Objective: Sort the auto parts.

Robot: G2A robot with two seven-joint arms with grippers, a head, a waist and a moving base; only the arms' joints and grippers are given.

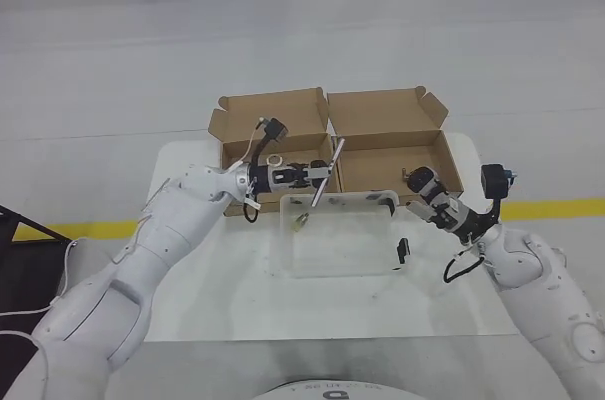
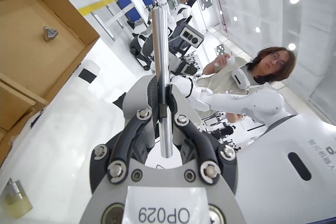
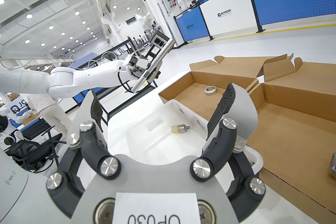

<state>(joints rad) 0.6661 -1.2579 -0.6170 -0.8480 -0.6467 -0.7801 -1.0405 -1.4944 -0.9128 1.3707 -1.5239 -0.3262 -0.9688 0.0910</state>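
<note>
My left gripper (image 1: 320, 178) is shut on a long silver rod (image 1: 328, 172), which it holds tilted above the seam between the two cardboard boxes and the clear tray's (image 1: 342, 255) back edge. In the left wrist view the rod (image 2: 160, 51) stands up between the closed fingers (image 2: 152, 89). My right gripper (image 1: 419, 183) hangs open and empty over the front of the right box (image 1: 392, 165); its wrist view shows the wide gap (image 3: 162, 101). A metal ring (image 3: 211, 90) lies in the left box (image 1: 272, 120). A small cylindrical part (image 3: 179, 128) lies in the tray.
A small grey metal piece (image 2: 50, 33) rests on the right box's floor. The box flaps stand open at the back. Black clips (image 1: 403, 250) sit on the tray's right rim.
</note>
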